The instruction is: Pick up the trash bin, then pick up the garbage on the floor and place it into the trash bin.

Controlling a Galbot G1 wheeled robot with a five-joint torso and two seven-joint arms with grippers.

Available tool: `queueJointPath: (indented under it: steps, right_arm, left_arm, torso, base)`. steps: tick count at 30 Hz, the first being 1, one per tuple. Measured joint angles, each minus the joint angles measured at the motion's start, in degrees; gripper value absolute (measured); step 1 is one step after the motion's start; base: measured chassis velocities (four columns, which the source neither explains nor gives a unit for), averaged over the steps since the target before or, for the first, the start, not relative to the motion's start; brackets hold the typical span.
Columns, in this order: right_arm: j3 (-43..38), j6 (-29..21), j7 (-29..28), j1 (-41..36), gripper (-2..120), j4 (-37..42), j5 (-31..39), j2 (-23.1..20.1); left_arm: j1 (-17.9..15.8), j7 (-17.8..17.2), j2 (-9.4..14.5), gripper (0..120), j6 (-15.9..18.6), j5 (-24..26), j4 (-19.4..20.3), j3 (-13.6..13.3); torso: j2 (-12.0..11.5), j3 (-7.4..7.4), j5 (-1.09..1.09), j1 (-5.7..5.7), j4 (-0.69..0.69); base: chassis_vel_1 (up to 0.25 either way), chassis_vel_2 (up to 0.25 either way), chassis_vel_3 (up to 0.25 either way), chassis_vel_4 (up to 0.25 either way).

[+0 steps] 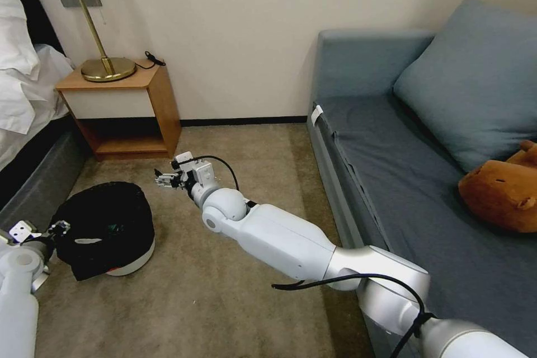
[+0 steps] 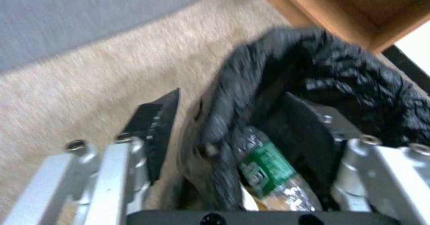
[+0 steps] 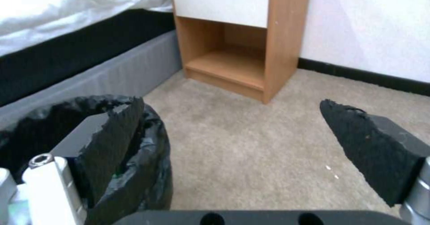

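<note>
The trash bin (image 1: 106, 229) stands on the carpet at the left, its white base showing under a crinkled black bag. My left gripper (image 1: 59, 228) is at the bin's near rim. In the left wrist view it (image 2: 230, 95) is open, one finger outside the rim and the other inside the bag. Garbage lies in the bin: a clear bottle with a green label (image 2: 264, 167) on top of something brown. My right gripper (image 1: 165, 179) hovers over the carpet just right of the bin, open with nothing between its fingers (image 3: 112, 134). The bin's bag (image 3: 147, 144) is beside one finger.
A wooden nightstand (image 1: 128, 106) with a brass lamp (image 1: 106, 67) stands against the back wall. The bed (image 1: 28, 100) runs along the left. A blue-grey sofa (image 1: 391, 151) with a pillow and a brown plush toy (image 1: 503, 190) is on the right. Carpet lies between them.
</note>
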State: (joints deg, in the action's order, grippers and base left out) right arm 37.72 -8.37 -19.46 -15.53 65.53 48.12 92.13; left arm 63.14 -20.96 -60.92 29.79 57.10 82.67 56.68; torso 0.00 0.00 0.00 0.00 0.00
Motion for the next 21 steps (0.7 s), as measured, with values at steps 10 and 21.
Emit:
queueJointPath:
  steps: [10,21]
  right_arm:
    - [-3.0,-0.9,-3.9,-0.2,100,-3.9,-0.6,0.0]
    - [-10.2,-0.8,-6.4,-2.6,100,-8.3,-3.6,0.0]
  left_arm:
    - [2.9,9.9,0.8,100,-7.2,-16.3,2.1,2.3]
    - [3.0,23.9,2.5,100,-14.4,-31.4,5.3,-2.7]
  torso:
    - [0.0,0.0,0.0,0.0,0.01]
    - [0.0,0.0,0.0,0.0,0.0]
  base:
    - [0.0,0.0,0.0,0.0]
    - [0.0,0.0,0.0,0.0]
